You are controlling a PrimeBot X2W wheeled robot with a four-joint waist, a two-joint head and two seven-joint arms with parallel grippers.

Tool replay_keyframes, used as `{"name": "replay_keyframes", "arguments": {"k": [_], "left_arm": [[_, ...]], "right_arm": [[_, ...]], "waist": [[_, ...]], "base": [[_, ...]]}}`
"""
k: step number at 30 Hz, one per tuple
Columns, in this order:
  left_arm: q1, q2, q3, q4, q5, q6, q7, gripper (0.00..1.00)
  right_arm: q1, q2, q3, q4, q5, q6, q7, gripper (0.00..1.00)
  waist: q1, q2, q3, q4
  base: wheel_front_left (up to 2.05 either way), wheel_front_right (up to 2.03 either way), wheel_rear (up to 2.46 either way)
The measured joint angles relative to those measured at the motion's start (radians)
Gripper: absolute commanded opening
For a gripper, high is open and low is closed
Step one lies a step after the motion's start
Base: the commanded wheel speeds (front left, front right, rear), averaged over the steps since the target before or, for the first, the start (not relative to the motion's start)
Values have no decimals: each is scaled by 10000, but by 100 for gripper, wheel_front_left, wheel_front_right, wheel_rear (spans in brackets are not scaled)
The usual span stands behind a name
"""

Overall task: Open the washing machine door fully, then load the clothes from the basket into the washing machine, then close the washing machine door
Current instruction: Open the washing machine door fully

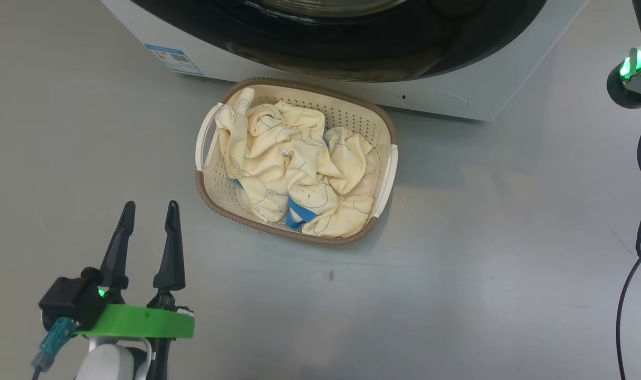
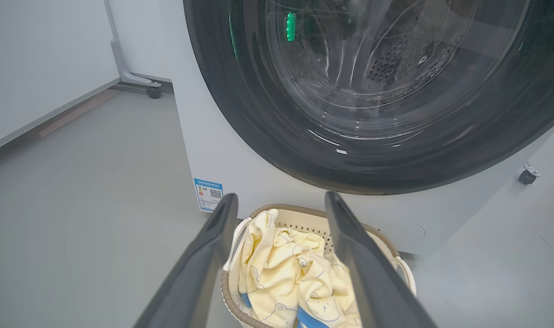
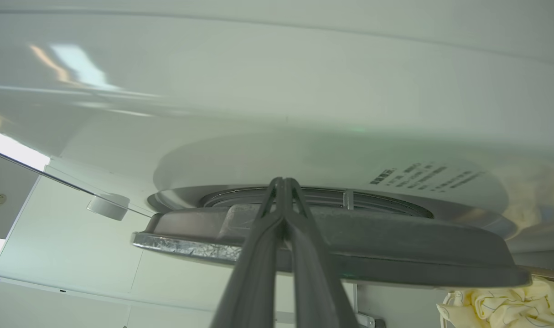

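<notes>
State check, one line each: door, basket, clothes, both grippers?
washing machine door, not swung open; right wrist view shows a narrow gap behind its rim.
clothes, crumpled in the basket, none loaded yet.
basket, upright, full.
left gripper, jaws open, empty, beside the basket.
right gripper, jaws shut, tips at the door's rim.

Bare grey floor [image 1: 457, 264] is lying open to the left, right and front of the basket [image 1: 352, 119], and the clothes [image 1: 288, 163] are lying exposed to a hand from above. The washing machine [image 1: 447, 100] is standing just behind the basket, and the washing machine door [image 2: 240, 91] is standing across the drum mouth.
</notes>
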Motion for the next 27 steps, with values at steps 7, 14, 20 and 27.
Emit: {"name": "replay_keyframes", "arguments": {"k": [7,14,20,27], "left_arm": [[-71,-4,35,-67,-123,0,-2,100],[-121,-8,52,-86,-226,0,0,100],[-175,-8,65,-117,-280,0,-2,100],[-200,-12,58,-128,-290,0,-2,100]], "right_arm": [[-310,52,109,29,-52,0,119,0],[-538,134,201,94,-86,0,249,0],[-627,192,305,230,-180,0,337,0],[-805,169,324,284,-249,0,426,0]], "waist": [[0,0,172,146],[0,0,312,268],[0,0,365,335],[0,0,438,442]], "base": [[0,0,0],[0,0,0],[0,0,0],[0,0,0]]}}
